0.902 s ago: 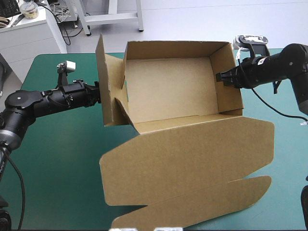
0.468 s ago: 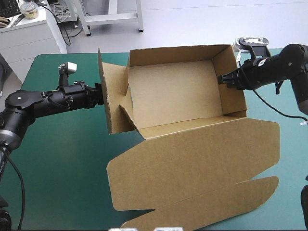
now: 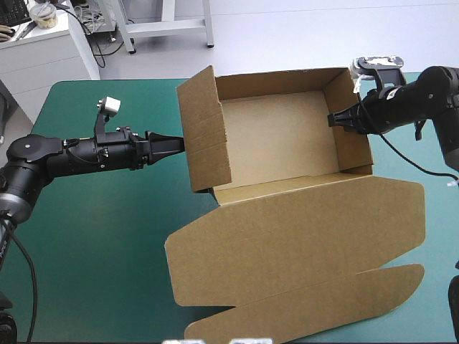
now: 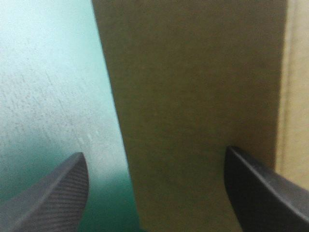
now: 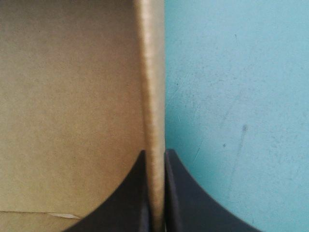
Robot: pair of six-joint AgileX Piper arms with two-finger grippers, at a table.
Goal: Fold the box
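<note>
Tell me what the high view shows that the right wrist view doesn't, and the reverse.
Only the high view: the whole brown cardboard box as an open tray, its lid flat toward the near edge, and the left hand at its left wall. Only the right wrist view: the right hand all but shut on the right wall's edge, board between its black fingers. Both: brown board and the teal-green table cover.
</note>
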